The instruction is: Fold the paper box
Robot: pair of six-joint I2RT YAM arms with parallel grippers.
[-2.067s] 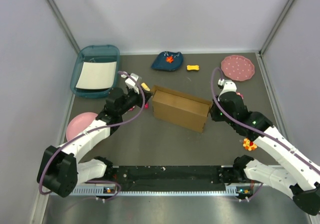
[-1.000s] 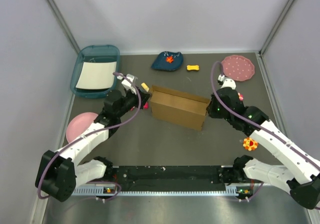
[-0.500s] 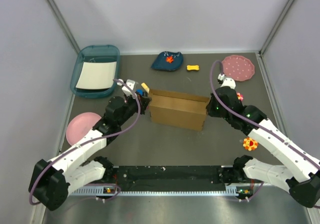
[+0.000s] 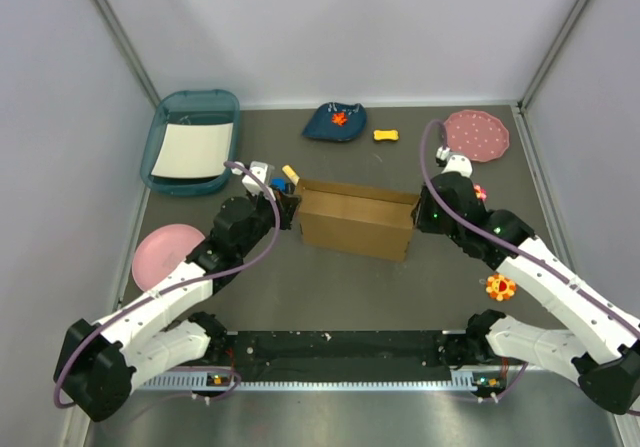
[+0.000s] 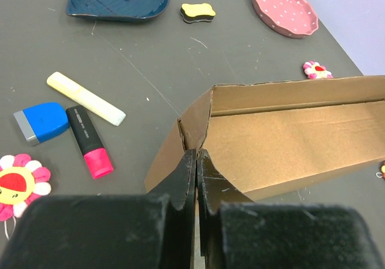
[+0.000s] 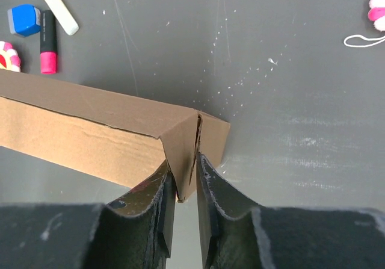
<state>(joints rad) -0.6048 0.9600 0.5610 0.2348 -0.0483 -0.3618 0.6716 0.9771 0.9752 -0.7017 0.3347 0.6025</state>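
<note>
The paper box (image 4: 355, 222) is a brown cardboard trough standing in the middle of the table, open on top, its long inner wall (image 5: 283, 142) showing in the left wrist view. My left gripper (image 4: 290, 210) is at the box's left end, its jaws (image 5: 197, 154) shut on the folded end flap. My right gripper (image 4: 418, 214) is at the right end. Its jaws (image 6: 183, 163) stand slightly apart astride the folded corner flap of the box (image 6: 90, 136), with a thin gap on the right-hand side.
A teal tray (image 4: 165, 142) with a white sheet sits at the back left and a pink plate (image 4: 160, 247) at the left. A dark blue dish (image 4: 335, 122), a yellow bone (image 4: 386, 135) and a dotted pink plate (image 4: 476, 135) lie behind. A pink marker (image 5: 90, 142), chalk (image 5: 84, 97) and a blue eraser (image 5: 42, 120) lie left of the box. An orange flower toy (image 4: 499, 288) lies by the right arm.
The box has swung from slanted to nearly level across the table, held at both ends. My right jaws have just parted a little on the right flap.
</note>
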